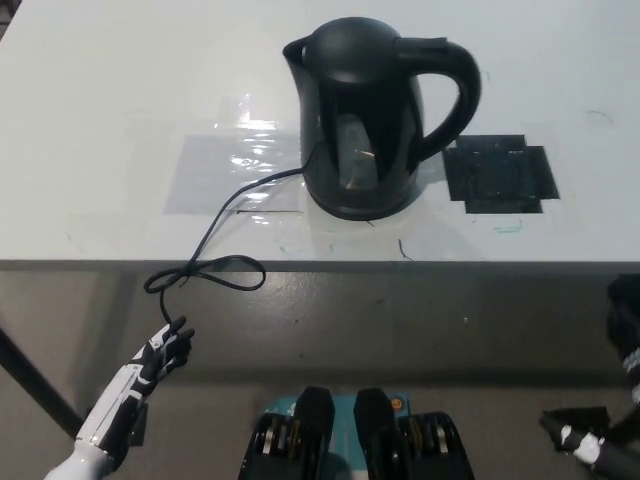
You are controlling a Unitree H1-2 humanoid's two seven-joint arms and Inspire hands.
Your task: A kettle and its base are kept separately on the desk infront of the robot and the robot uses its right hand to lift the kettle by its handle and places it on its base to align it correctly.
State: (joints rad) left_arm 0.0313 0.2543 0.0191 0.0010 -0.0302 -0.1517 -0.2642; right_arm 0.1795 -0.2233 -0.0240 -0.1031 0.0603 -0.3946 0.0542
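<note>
The black kettle stands upright near the middle of the white desk, its handle pointing right. Under it a low black base shows as a ring. The base's cord runs left and loops over the desk's front edge. My black right hand is low at the bottom right corner, below the desk edge and far from the kettle. It is open, holds nothing and is partly cut off by the picture's edge. My white left hand rests open at the lower left, below the cord loop.
A black taped square lies on the desk right of the kettle. A patch of clear tape lies to its left. The desk's front edge runs across the middle of the picture.
</note>
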